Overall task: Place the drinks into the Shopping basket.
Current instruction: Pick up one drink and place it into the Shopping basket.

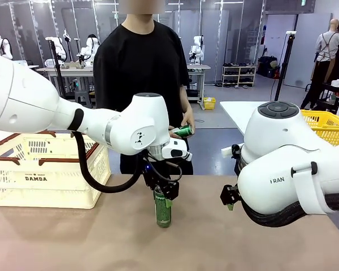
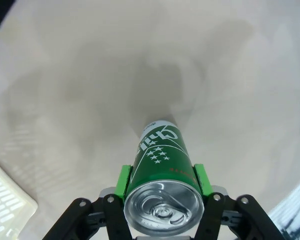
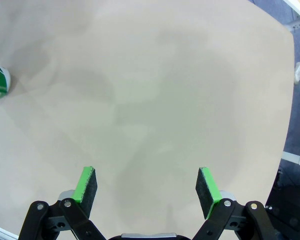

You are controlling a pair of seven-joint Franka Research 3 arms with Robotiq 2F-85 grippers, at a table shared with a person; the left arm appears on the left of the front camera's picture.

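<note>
- The left gripper [image 1: 161,192] is clamped on the top of a green can [image 1: 163,214], which stands upright mid-table [image 1: 73,243].
- The basket [image 1: 45,175] sits at the table's far left corner, well apart from the can.
- It looks like the grasp is made; next comes a lift clearing the basket's rim, then a carry left.
- The right gripper [image 3: 147,192] hangs over bare table with its jaws apart.
- At the far edge, a person's hand [image 1: 187,119] holds a second can [image 1: 183,131].

I get bright, even light from overhead. On the beige matte counter [image 2: 225,65], soft overlapping grey shadows spread past the slim green metal can [image 2: 162,155], whose silver top glints faintly. In my right wrist view the counter's edge bows strongly; focus looks crisp.
</note>
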